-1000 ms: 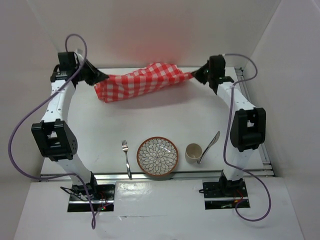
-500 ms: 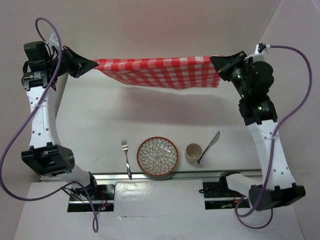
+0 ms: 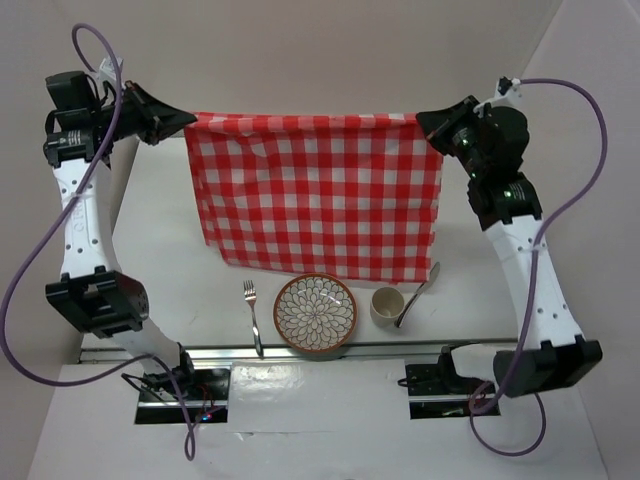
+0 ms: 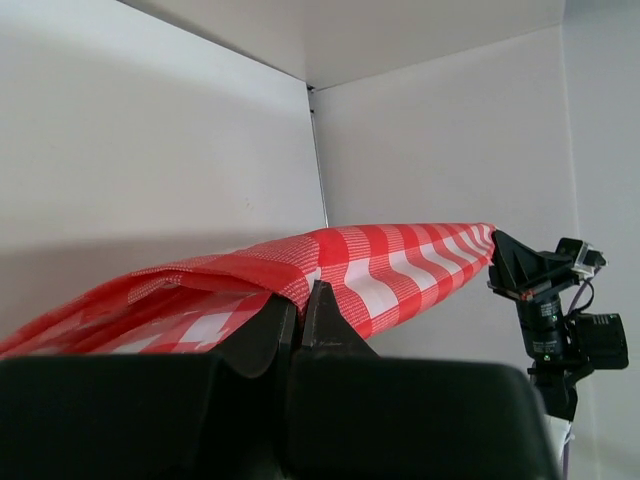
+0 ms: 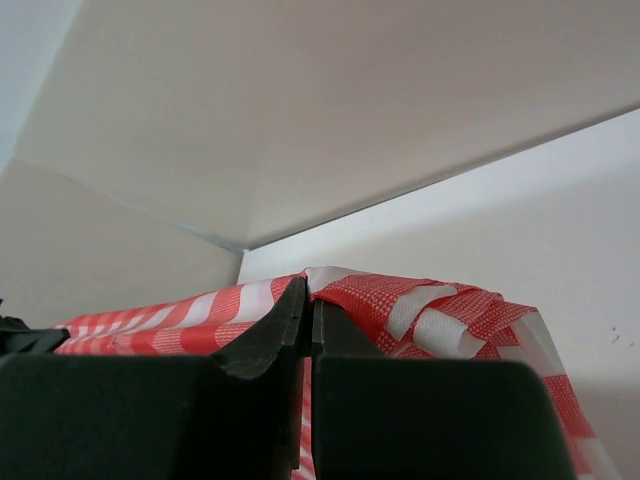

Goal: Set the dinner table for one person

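The left gripper [image 3: 188, 122] and right gripper [image 3: 422, 120], each pinched closed on a top corner, hold the red-and-white checked fabric cloth [image 3: 320, 195] spread above the smooth white rectangular tabletop [image 3: 165, 250], its hem seemingly hanging clear.

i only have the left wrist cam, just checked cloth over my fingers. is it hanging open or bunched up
Observer: Open. The top view shows the checked cloth spread as one flat sheet between the left gripper and the right gripper, one on each top corner.
Operator: whats below it
Observer: A plate sits at its lower edge, with a fork to the left and a cup and knife to the right.
Operator: right grip solid?
Observer: The right wrist view shows its fingers closed on a fold of cloth.
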